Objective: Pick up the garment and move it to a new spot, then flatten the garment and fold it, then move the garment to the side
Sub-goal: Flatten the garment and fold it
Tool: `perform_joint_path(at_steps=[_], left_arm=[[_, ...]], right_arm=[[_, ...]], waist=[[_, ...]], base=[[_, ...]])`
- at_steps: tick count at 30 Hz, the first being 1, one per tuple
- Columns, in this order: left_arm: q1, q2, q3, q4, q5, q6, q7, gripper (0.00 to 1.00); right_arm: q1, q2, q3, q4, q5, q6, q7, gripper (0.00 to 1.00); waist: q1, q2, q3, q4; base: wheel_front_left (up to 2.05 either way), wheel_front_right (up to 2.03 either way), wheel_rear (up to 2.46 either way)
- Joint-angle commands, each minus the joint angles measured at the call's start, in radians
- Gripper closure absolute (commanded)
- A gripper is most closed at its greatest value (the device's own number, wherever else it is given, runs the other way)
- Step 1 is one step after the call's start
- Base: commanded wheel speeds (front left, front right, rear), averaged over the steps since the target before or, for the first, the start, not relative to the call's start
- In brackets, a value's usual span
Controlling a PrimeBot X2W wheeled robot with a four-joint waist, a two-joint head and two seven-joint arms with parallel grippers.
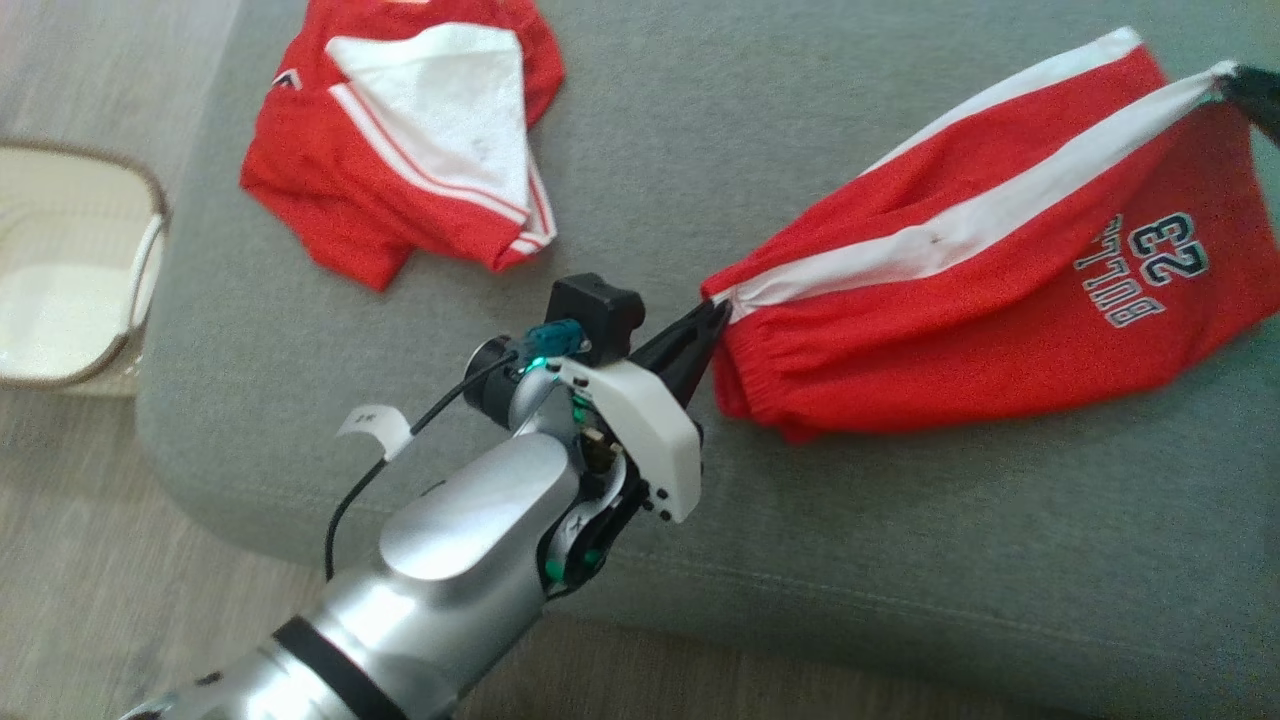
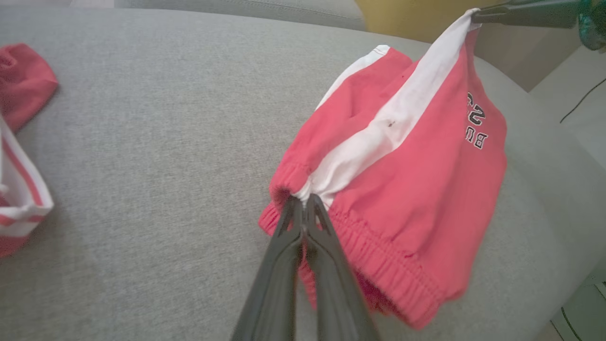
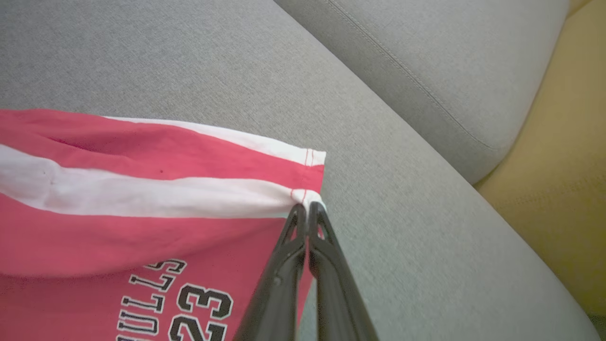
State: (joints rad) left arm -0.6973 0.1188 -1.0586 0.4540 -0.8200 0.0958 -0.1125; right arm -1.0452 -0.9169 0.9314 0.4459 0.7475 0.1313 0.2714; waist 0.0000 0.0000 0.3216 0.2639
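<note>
The garment [image 1: 1010, 320] is a pair of red shorts with white side stripes and "BULLS 23" print, stretched over the grey cushion [image 1: 640, 200]. My left gripper [image 1: 715, 308] is shut on the elastic waistband end at the white stripe, seen close in the left wrist view [image 2: 304, 199] with the shorts [image 2: 416, 180] hanging from it. My right gripper [image 1: 1228, 78] pinches the hem end of the same stripe at the upper right; the right wrist view shows its fingertips [image 3: 307, 208] shut on the hem corner of the shorts [image 3: 142, 237]. The cloth is held taut between both.
A second red and white garment [image 1: 400, 140] lies crumpled at the cushion's back left, also showing in the left wrist view [image 2: 19, 142]. A pale basket [image 1: 70, 270] stands on the wooden floor [image 1: 100, 600] left of the cushion. A yellow surface [image 3: 558, 180] lies beyond a second grey cushion [image 3: 450, 57].
</note>
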Motion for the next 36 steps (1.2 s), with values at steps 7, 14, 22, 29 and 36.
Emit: perform_joint_path(at_steps=[7, 14, 22, 29, 36], left_arm=[[-0.071, -0.037, 0.033, 0.051, 0.002, -0.02, -0.064, 1.0], [-0.084, -0.057, 0.041, 0.071, 0.0, -0.015, -0.109, 1.0], [-0.086, -0.066, 0.036, 0.081, -0.005, -0.013, -0.133, 1.0], [-0.103, -0.068, 0.024, 0.092, -0.016, -0.002, -0.135, 0.55], [-0.126, -0.068, 0.015, 0.095, -0.025, 0.052, -0.142, 0.0]], right_arm=[[-0.108, -0.006, 0.103, 0.079, 0.01, -0.001, -0.038, 1.0], [-0.171, 0.003, 0.168, 0.166, 0.029, -0.001, -0.087, 1.0], [-0.211, 0.025, 0.233, 0.232, 0.053, -0.001, -0.159, 1.0], [-0.242, 0.056, 0.275, 0.296, 0.083, -0.001, -0.172, 0.13], [-0.256, 0.106, 0.267, 0.385, 0.095, -0.001, -0.251, 0.0]], waist=[[0.0, 0.0, 0.055, 0.065], [0.0, 0.0, 0.071, 0.085], [0.0, 0.0, 0.09, 0.095], [0.0, 0.0, 0.112, 0.09], [0.0, 0.0, 0.112, 0.072]], base=[[0.0, 0.0, 0.0], [0.0, 0.0, 0.0], [0.0, 0.0, 0.0], [0.0, 0.0, 0.0], [0.0, 0.0, 0.0]])
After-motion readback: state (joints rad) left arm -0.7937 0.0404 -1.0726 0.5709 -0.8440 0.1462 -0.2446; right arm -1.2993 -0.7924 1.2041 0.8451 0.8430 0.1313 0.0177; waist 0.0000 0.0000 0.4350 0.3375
